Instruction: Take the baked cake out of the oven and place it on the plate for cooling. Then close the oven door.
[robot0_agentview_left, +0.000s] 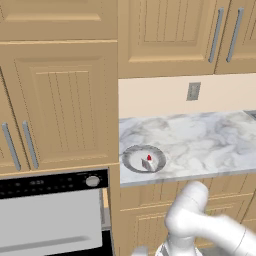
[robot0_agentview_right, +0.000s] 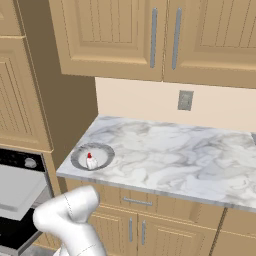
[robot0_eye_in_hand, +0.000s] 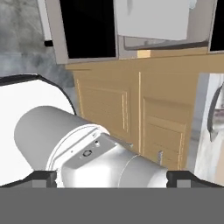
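The baked cake (robot0_agentview_left: 148, 162), a small pale wedge with a red top, lies on the round grey-rimmed plate (robot0_agentview_left: 135, 161) at the counter's left end, also seen as cake (robot0_agentview_right: 90, 161) on plate (robot0_agentview_right: 102, 155). To the left, the oven (robot0_agentview_left: 50, 184) has its black panel and silver knob showing. The oven door (robot0_agentview_left: 47, 220) hangs partly open, grey inner face up; it shows again as the oven door (robot0_agentview_right: 20, 189). My gripper (robot0_eye_in_hand: 113, 178) is down low in front of the lower cabinets, open, its fingertips (robot0_eye_in_hand: 43, 177) far apart with nothing between them.
The marble counter (robot0_agentview_left: 200, 140) runs right from the plate. A wall outlet (robot0_agentview_left: 193, 91) sits on the backsplash. Wooden upper cabinets (robot0_agentview_left: 170, 35) with silver handles hang above, and lower cabinet doors (robot0_eye_in_hand: 131, 109) stand close before the hand.
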